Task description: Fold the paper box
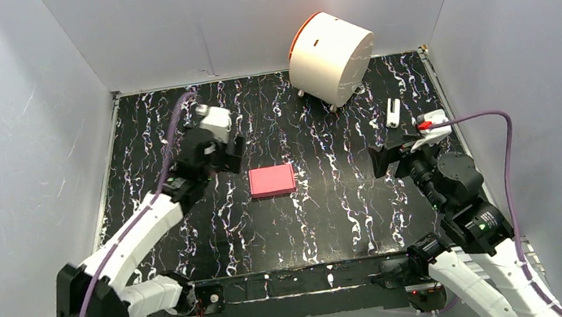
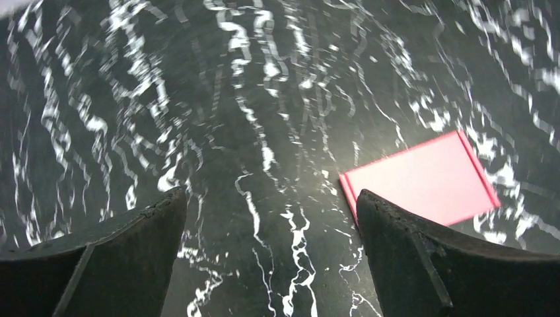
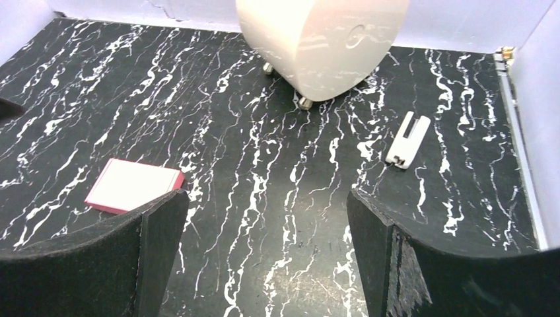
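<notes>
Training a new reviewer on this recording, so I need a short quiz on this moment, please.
1. True or false: the left pincer grips the paper box.
2. Which thing stands farthest back? A) white cylinder B) blue bowl C) green bottle
3. Fill in: the small white part lies on the robot's ___ side.
Key: 1 false, the left pincer is open and holds nothing; 2 A; 3 right.
</notes>
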`<state>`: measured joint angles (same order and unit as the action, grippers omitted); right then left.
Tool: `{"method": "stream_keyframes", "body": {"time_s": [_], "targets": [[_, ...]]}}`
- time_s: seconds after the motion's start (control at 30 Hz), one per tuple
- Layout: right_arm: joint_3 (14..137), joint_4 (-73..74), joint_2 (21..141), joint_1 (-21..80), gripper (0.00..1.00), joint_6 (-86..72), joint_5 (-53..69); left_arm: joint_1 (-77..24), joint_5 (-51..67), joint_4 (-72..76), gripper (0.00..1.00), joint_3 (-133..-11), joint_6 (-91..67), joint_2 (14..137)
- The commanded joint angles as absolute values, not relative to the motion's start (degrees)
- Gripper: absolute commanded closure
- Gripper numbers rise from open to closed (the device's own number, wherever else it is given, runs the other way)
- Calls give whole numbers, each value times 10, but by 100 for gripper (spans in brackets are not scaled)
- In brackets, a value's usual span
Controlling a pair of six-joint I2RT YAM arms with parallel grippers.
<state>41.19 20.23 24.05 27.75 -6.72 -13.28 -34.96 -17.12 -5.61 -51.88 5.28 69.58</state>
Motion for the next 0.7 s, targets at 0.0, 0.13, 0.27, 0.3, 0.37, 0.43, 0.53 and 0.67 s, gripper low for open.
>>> {"method": "stream_keyframes", "body": {"time_s": [0.0,0.13,0.27,0.3,0.37,0.43,0.53,0.67], "targets": [[442,204,223,276,1,-48,-171,-260,-162,-100,3,-491,-136,578],[436,208,205,277,1,-47,-192,-219,-204,-100,2,-434,-190,435],[431,207,191,277,1,-47,-213,-218,-220,-108,3,-401,-181,283],[430,205,188,277,1,-45,-216,-218,-220,-113,3,-396,-177,249],[429,204,186,276,1,-44,-221,-218,-231,-113,3,-378,-175,173],[428,206,184,276,1,-46,-226,-218,-247,-103,4,-356,-173,120],[425,205,182,277,1,-46,-233,-218,-265,-80,4,-330,-168,66],[424,203,185,277,2,-46,-236,-218,-292,-75,4,-334,-183,57]]}}
